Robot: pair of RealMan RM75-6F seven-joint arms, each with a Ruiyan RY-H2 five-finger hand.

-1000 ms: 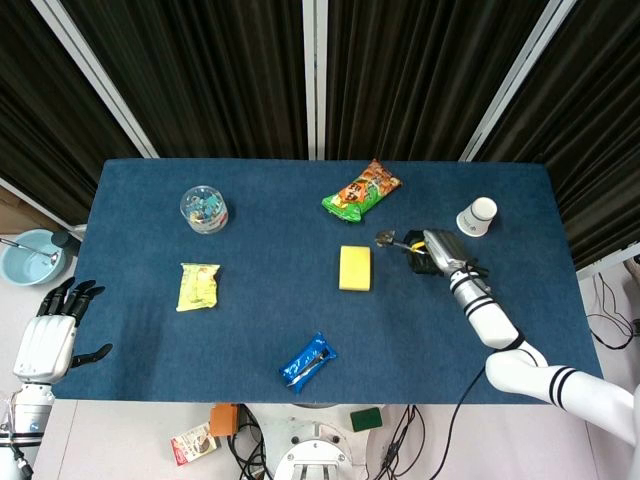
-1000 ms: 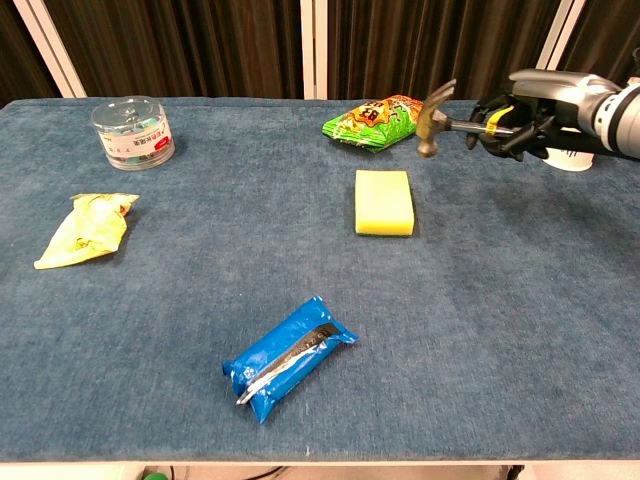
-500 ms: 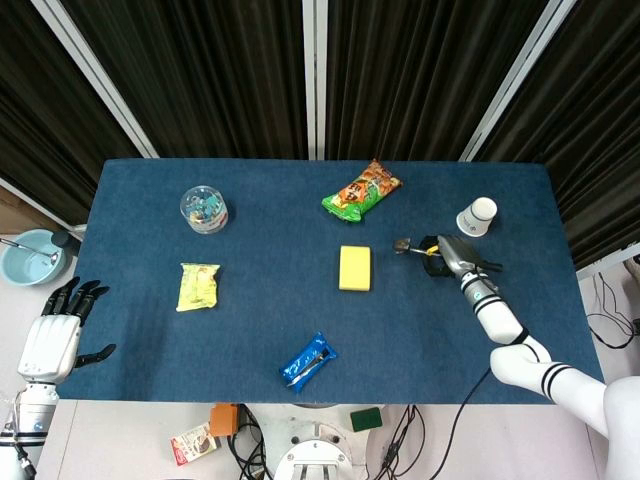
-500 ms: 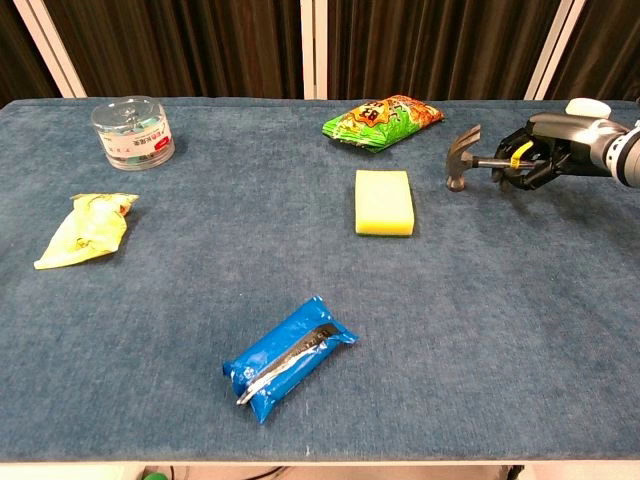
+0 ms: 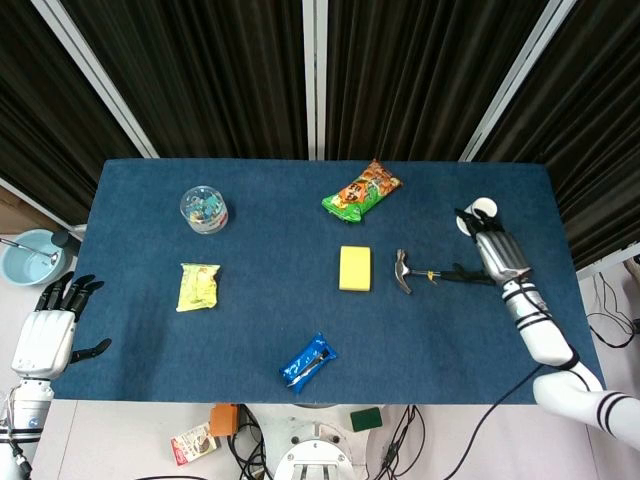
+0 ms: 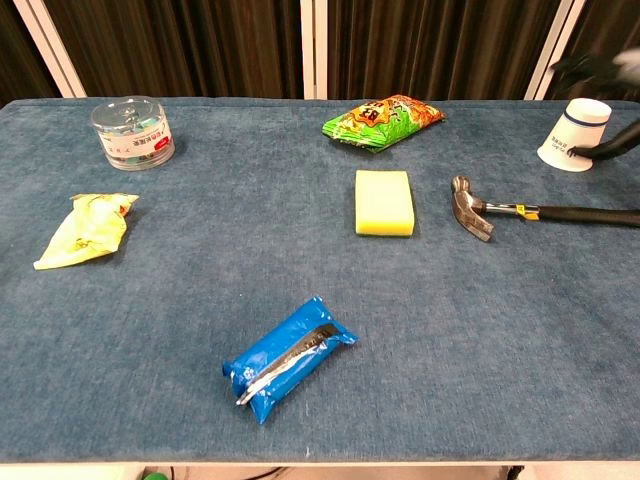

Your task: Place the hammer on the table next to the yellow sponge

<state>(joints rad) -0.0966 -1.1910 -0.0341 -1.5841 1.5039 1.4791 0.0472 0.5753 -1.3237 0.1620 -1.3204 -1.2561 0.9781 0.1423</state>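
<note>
The hammer (image 5: pixel 430 273) lies flat on the blue table (image 5: pixel 270 250), its steel head toward the yellow sponge (image 5: pixel 355 268) and a short gap to the sponge's right. In the chest view the hammer (image 6: pixel 520 212) rests with its black handle running off to the right of the sponge (image 6: pixel 385 202). My right hand (image 5: pixel 497 251) hovers over the handle's far end, fingers apart, holding nothing. Only its blurred edge (image 6: pixel 606 72) shows in the chest view. My left hand (image 5: pixel 45 335) hangs beside the table's left edge, fingers spread and empty.
A green snack bag (image 5: pixel 361 190) lies behind the sponge and a white paper cup (image 5: pixel 478 214) stands just beyond my right hand. A clear tub (image 5: pixel 203 208), a yellow packet (image 5: pixel 198 286) and a blue packet (image 5: pixel 307 361) sit to the left and front.
The hammer came down from the air onto the table right of the sponge. My right hand let go of it and drew back toward the cup. The left hand barely moved.
</note>
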